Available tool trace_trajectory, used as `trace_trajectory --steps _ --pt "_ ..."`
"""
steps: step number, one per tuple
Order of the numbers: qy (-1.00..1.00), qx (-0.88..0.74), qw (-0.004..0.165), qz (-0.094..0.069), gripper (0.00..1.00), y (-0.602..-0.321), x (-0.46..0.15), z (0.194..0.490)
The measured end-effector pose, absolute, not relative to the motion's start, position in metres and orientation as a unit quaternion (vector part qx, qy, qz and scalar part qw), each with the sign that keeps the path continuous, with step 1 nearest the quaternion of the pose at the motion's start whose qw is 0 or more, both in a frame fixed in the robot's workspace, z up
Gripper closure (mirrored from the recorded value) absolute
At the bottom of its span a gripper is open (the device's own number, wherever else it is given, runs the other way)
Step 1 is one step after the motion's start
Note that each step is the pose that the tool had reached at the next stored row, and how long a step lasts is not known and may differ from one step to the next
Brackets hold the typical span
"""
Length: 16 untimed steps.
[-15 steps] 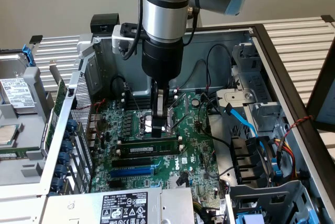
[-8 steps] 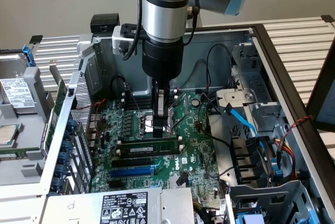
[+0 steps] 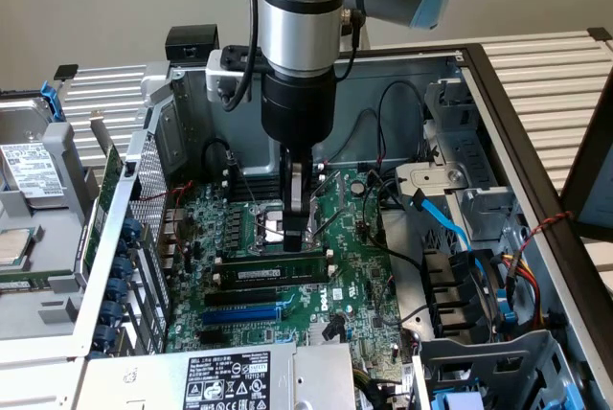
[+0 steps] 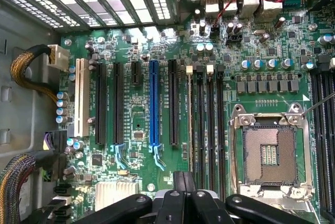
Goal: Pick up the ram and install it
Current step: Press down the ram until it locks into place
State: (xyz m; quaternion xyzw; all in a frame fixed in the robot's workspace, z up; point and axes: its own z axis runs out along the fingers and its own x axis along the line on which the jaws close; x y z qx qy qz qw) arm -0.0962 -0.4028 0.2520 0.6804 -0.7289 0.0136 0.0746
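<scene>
In the exterior view, the arm (image 3: 299,36) reaches straight down into an open computer case (image 3: 479,94) that lies on a slatted table (image 3: 546,70). The hand (image 3: 299,230) is low over the green motherboard (image 3: 359,285), its fingers pressed together with nothing seen between them. The ram (image 3: 273,266) stands on edge in a black slot at about seven o'clock from the fingertips (its white sticker faces the camera). The fingertips are right at its upper edge, near its three o'clock end; whether they touch it cannot be told. The blue slot (image 3: 244,314) lies at six o'clock from the ram, with one black slot between. A blue cable (image 3: 442,216) runs at three o'clock from the hand.

In the wrist view, the hand (image 4: 184,182) shows as dark fingers closed tight over the board. The black memory slots (image 4: 209,124) run just beside them, lying between the blue slot (image 4: 153,103) and the open processor socket (image 4: 269,153). A pale edge lines the memory slot nearest the fingers; whether it is the ram cannot be told.
</scene>
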Motion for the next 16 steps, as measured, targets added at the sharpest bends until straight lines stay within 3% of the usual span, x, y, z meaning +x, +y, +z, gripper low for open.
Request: trace_trajectory --steps 16 --pt "-0.729 0.681 0.067 0.006 0.89 -0.4029 -0.0962 0.2522"
